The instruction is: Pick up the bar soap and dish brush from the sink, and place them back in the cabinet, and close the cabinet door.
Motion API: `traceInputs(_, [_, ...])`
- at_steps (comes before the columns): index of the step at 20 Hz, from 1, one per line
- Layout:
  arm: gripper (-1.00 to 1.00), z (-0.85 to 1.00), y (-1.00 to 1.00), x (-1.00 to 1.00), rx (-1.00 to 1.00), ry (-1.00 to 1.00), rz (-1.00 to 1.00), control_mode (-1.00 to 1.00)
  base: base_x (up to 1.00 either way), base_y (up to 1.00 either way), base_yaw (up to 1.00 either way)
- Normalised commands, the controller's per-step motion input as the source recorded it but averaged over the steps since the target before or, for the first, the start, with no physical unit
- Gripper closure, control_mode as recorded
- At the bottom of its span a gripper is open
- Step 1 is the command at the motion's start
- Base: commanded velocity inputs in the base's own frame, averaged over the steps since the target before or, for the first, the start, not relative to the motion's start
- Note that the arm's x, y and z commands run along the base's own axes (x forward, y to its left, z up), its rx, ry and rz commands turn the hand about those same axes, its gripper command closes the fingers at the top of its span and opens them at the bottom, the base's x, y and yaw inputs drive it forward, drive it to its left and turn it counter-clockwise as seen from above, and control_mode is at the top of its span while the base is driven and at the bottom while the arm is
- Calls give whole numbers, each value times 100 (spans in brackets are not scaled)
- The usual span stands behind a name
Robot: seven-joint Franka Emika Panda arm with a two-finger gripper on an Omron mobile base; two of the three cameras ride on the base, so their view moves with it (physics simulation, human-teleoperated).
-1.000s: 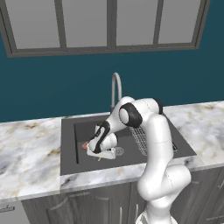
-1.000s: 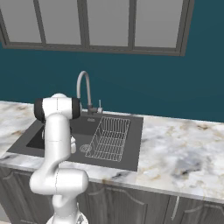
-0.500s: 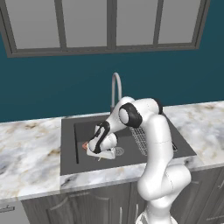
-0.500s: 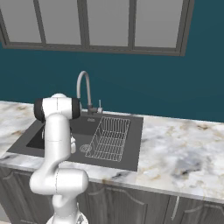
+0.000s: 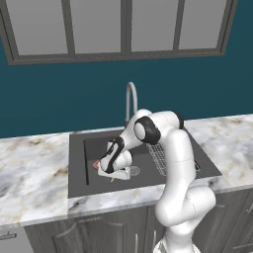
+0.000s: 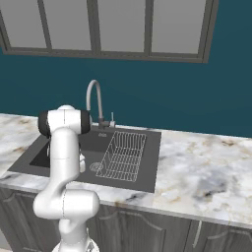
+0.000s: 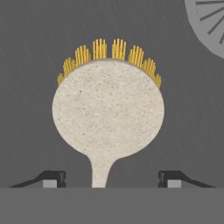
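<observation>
The white arm bends down into the sink, its fingers hidden behind it; wire rack and faucet stand alongside.

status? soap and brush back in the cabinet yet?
Nothing looks done yet. The bar soap lies in the sink, and the dish brush lies flat on the basin floor near the drain. In hand: the end effector is low over the brush, jaws open on either side of its handle, not gripping. Left: grasp the brush, pick up the soap, put both in the cabinet, close its door.
</observation>
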Motion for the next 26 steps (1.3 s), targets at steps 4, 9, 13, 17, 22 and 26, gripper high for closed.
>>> traceInputs(4, [100,0,0,0,0,0,0,-100,0,0,0])
traceInputs(9, [100,0,0,0,0,0,0,-100,0,0,0])
traceInputs(13, [100,0,0,0,0,0,0,-100,0,0,0])
traceInputs(17, [100,0,0,0,0,0,0,-100,0,0,0])
traceInputs(22, [100,15,-2,0,1,4,0,-100,0,0,0])
traceInputs(26, [100,39,-1,0,0,0,0,-100,0,0,0])
